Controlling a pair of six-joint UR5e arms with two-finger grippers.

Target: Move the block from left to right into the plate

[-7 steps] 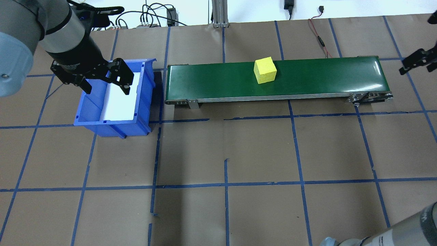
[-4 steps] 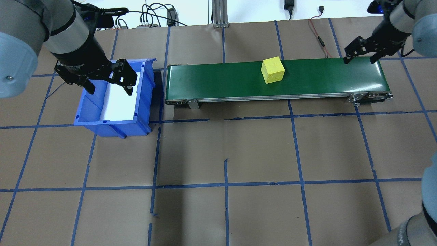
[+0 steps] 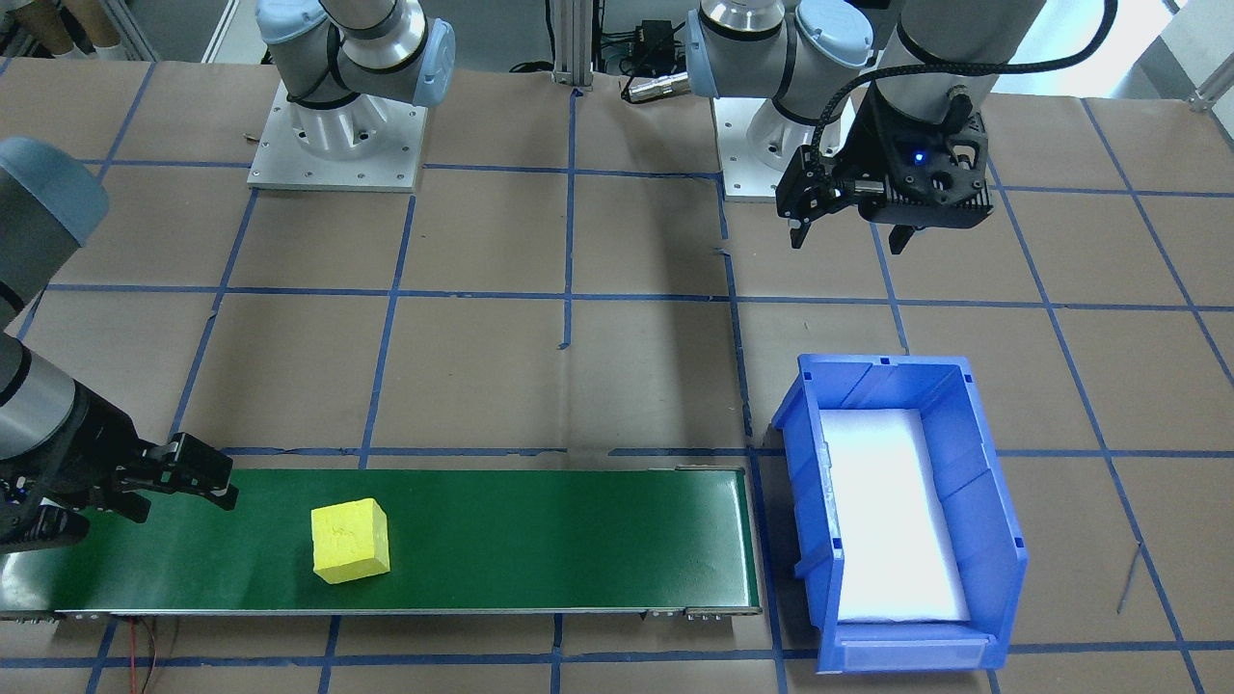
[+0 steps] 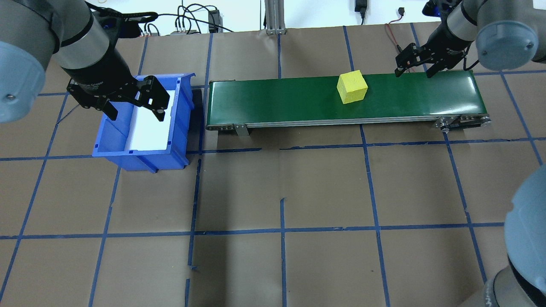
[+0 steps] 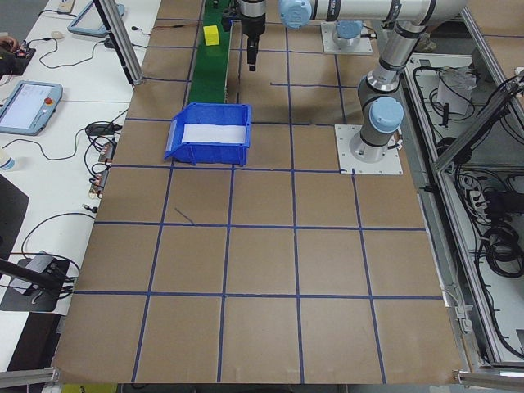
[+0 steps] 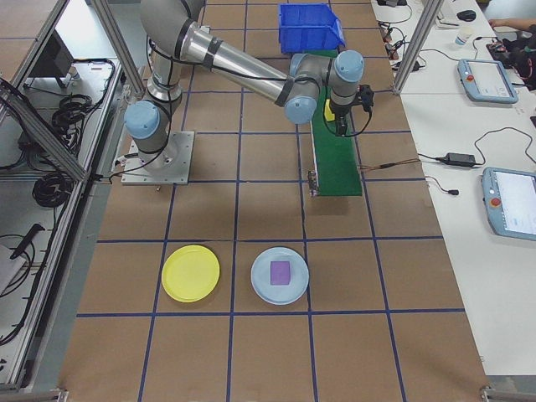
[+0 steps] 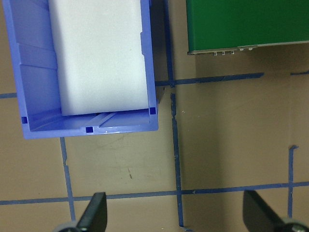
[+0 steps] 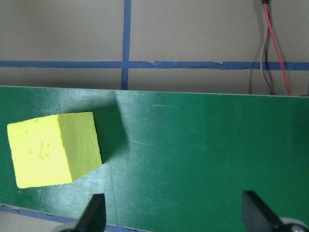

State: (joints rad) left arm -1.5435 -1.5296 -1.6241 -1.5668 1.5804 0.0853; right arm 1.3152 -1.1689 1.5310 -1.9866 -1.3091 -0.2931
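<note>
A yellow block (image 4: 352,87) (image 3: 350,540) (image 8: 53,149) sits on the green conveyor belt (image 4: 277,98) (image 3: 540,540), right of its middle in the overhead view. My right gripper (image 4: 413,73) (image 3: 178,499) (image 8: 175,215) hovers open over the belt's far edge, right of the block and apart from it. Over the table beside the blue bin (image 4: 179,115) (image 3: 800,482) (image 7: 29,72) at the belt's left end, my left gripper (image 4: 132,104) (image 3: 848,236) (image 7: 176,217) hangs open and empty. The yellow plate (image 6: 191,273) lies bare on the table near the robot's right, seen only in the exterior right view.
Beside the yellow plate lies a light-blue plate (image 6: 264,289) holding a purple block (image 6: 280,271). White foam lines the bin. A red cable (image 4: 399,47) runs behind the belt's right end. Side benches carry teach pendants (image 6: 487,79).
The block has ridden rightward along the belt. My right arm swung in from the right edge to above the belt's right part. The left gripper barely moved.
</note>
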